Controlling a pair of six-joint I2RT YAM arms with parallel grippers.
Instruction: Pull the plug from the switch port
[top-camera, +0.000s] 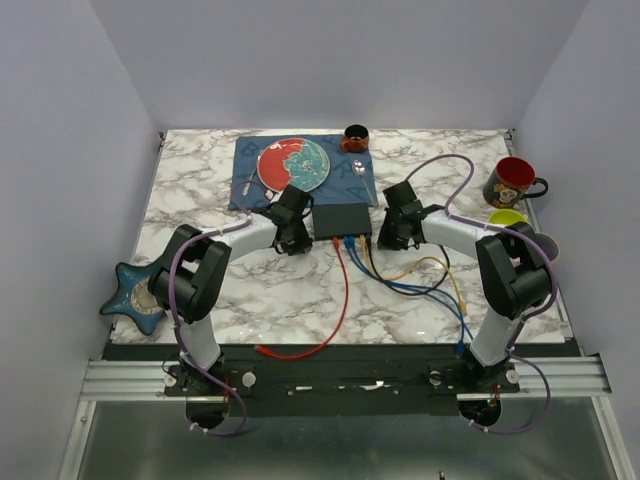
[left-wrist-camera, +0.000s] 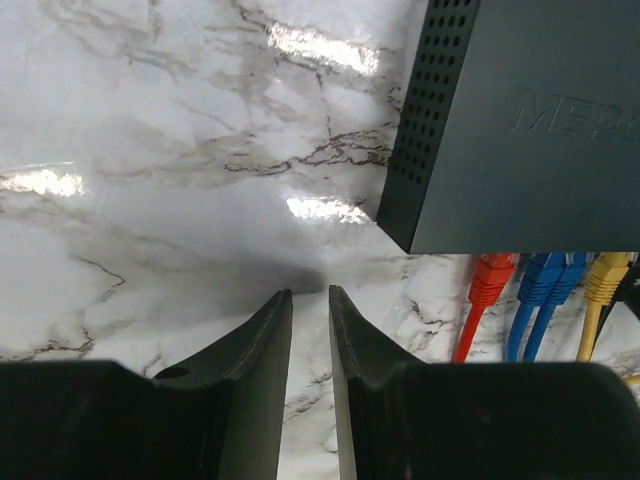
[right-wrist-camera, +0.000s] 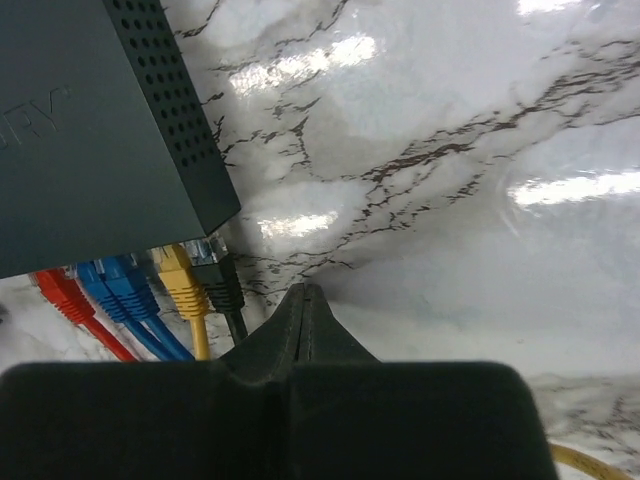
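Observation:
The dark grey switch (top-camera: 342, 220) lies flat on the marble table between my two grippers. Its near edge holds a red plug (left-wrist-camera: 490, 280), two blue plugs (left-wrist-camera: 545, 280), a yellow plug (left-wrist-camera: 605, 278) and a black plug (right-wrist-camera: 218, 278). My left gripper (top-camera: 296, 235) sits just left of the switch (left-wrist-camera: 530, 130), low over the table. Its fingers (left-wrist-camera: 270, 340) stand a narrow gap apart with only marble between them. My right gripper (top-camera: 393, 232) is just right of the switch (right-wrist-camera: 80, 130), shut on nothing, its tip (right-wrist-camera: 305, 290) beside the black plug.
Red, blue, yellow and black cables (top-camera: 340, 300) run from the switch toward the near edge. Behind it lies a blue placemat (top-camera: 250, 180) with a red-and-teal plate (top-camera: 295, 165), a spoon (top-camera: 360, 170) and a brown cup (top-camera: 355, 137). Mugs (top-camera: 512, 183) stand far right, a blue star-shaped dish (top-camera: 130, 290) left.

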